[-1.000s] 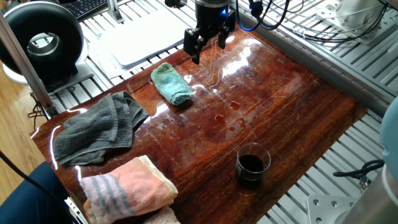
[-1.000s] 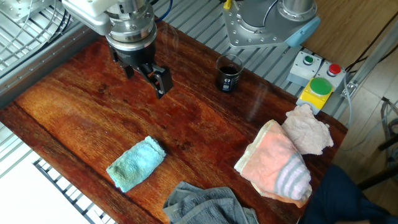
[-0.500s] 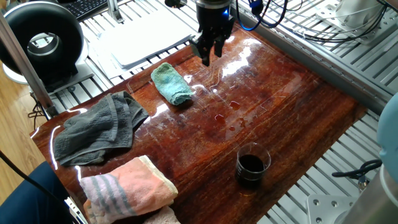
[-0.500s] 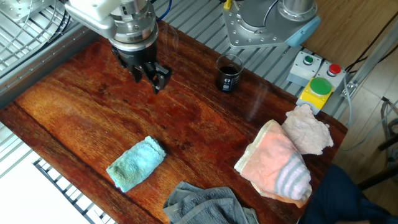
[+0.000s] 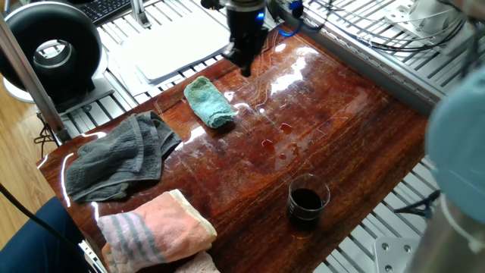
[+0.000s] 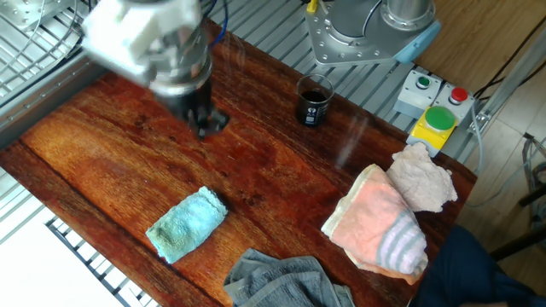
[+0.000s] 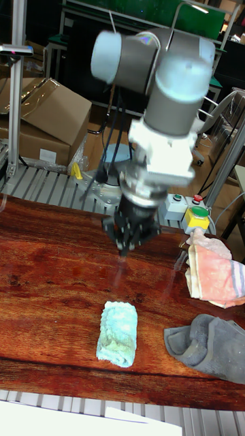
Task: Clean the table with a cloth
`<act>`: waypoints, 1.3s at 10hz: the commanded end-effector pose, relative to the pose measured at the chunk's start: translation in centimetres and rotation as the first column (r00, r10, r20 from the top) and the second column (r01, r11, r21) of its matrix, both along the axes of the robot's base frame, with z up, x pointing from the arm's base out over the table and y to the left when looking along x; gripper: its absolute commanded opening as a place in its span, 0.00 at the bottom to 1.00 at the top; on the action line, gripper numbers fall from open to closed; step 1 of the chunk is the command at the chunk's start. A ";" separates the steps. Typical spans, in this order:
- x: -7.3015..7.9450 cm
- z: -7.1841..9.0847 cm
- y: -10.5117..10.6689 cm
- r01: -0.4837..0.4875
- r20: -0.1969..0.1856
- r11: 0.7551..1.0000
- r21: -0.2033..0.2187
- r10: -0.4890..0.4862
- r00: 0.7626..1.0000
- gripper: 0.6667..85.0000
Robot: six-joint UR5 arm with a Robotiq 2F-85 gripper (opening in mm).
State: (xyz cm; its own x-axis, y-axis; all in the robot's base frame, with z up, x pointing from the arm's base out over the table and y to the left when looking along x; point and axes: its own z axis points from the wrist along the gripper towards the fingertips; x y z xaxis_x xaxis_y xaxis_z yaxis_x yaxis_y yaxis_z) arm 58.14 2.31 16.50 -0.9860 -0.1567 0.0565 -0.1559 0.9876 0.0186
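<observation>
Empty gripper above the table, cloth not yet picked up

The black two-finger gripper [image 5: 245, 61], blurred (jaw gap unreadable), holds nothing. The small teal-green terry cloth [image 5: 210, 101] lies near one long edge of the glossy reddish-brown tabletop [image 5: 356, 129]; a careless sweep could topple the dark-filled glass [image 5: 307, 202].

Glossy reddish-brown wood-grain table [image 5: 356, 129], mirror-bright under glare. Fluffy teal terry cloth [image 5: 210, 101]. Soft, matt dark grey towel [image 5: 117, 158]. Plush pink towel with grey stripes [image 5: 155, 227]. Clear glass cup [image 5: 308, 202]. Ribbed metal bench [image 5: 447, 68].
</observation>
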 end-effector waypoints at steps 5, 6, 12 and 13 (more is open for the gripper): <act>7.6 -7.6 2.3 -0.231 0.029 0.972 0.035 0.230 0.973 0.68; 7.7 -8.3 2.3 -0.262 0.024 0.964 0.035 0.261 0.965 0.75; 6.6 -10.6 2.8 -0.321 -0.016 0.946 0.050 0.322 0.946 1.00; 6.6 -10.6 2.8 -0.320 -0.013 0.946 0.052 0.321 0.947 1.00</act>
State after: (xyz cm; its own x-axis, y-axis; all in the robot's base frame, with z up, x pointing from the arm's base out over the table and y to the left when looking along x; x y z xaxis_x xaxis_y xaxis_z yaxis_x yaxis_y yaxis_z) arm 64.80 4.40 6.52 -0.8839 -0.4623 0.0703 -0.4600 0.8866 0.0476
